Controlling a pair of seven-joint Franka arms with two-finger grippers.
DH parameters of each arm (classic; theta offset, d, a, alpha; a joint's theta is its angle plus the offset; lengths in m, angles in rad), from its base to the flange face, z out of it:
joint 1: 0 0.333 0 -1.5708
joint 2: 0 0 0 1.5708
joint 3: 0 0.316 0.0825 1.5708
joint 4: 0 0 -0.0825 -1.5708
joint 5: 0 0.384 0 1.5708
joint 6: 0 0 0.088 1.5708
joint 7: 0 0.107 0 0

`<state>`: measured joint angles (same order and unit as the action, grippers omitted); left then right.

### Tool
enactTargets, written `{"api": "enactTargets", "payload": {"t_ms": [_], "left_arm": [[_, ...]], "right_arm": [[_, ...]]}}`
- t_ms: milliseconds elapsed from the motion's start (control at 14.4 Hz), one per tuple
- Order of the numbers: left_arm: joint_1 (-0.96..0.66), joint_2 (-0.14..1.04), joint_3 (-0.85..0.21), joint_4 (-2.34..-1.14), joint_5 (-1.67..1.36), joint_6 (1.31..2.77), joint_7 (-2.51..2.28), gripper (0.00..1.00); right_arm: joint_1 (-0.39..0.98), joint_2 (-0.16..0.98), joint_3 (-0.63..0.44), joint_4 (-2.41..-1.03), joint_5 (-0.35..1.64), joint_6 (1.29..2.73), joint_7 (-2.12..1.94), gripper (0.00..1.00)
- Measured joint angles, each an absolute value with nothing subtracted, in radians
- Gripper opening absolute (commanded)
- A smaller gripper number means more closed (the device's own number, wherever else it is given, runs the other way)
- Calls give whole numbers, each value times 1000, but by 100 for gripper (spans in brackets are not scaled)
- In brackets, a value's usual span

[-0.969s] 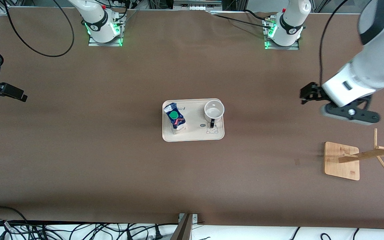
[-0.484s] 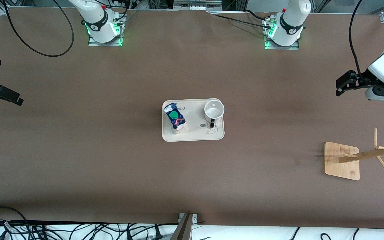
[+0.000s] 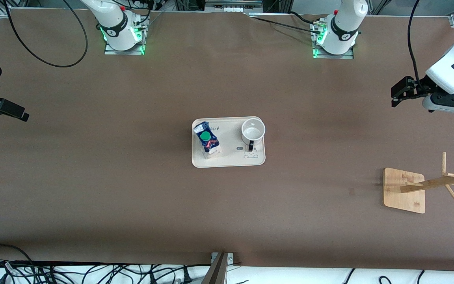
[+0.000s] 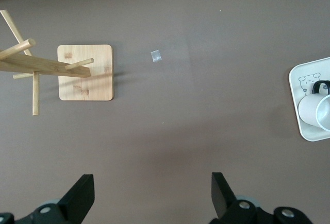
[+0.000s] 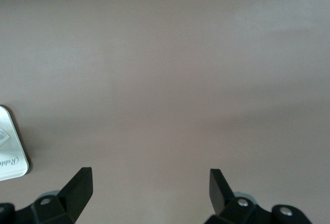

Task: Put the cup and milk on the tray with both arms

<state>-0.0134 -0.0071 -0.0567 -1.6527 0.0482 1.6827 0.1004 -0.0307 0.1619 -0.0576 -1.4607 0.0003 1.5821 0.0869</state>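
The cream tray (image 3: pixel 233 158) lies at the table's middle. The milk (image 3: pixel 207 142) stands on it at the end toward the right arm, green cap up. The white cup (image 3: pixel 253 131) stands on it at the end toward the left arm, black handle toward the front camera. My left gripper (image 3: pixel 395 94) is open and empty over bare table toward the left arm's end. Its wrist view (image 4: pixel 152 195) shows the cup (image 4: pixel 315 112) and tray rim (image 4: pixel 301 77) at the edge. My right gripper (image 3: pixel 20 113) is open and empty over bare table at the right arm's end. Its wrist view (image 5: pixel 149 185) shows a tray corner (image 5: pixel 10 154).
A wooden rack with a square base (image 3: pixel 404 190) and slanted pegs stands toward the left arm's end, nearer the front camera than the left gripper; it also shows in the left wrist view (image 4: pixel 85 72). Cables lie along the table's edges.
The left gripper has drawn back from the tray toward the left arm's end of the table. The right gripper has barely shifted. Cup and milk have not moved.
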Motion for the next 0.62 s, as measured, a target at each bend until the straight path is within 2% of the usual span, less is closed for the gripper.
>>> {"api": "enactTargets", "payload": {"t_ms": [623], "left_arm": [[-17, -7, -58, -1654, 48, 1686, 100, 100]], "right_arm": [[-31, 162, -58, -1457, 0, 1574, 87, 100]]}}
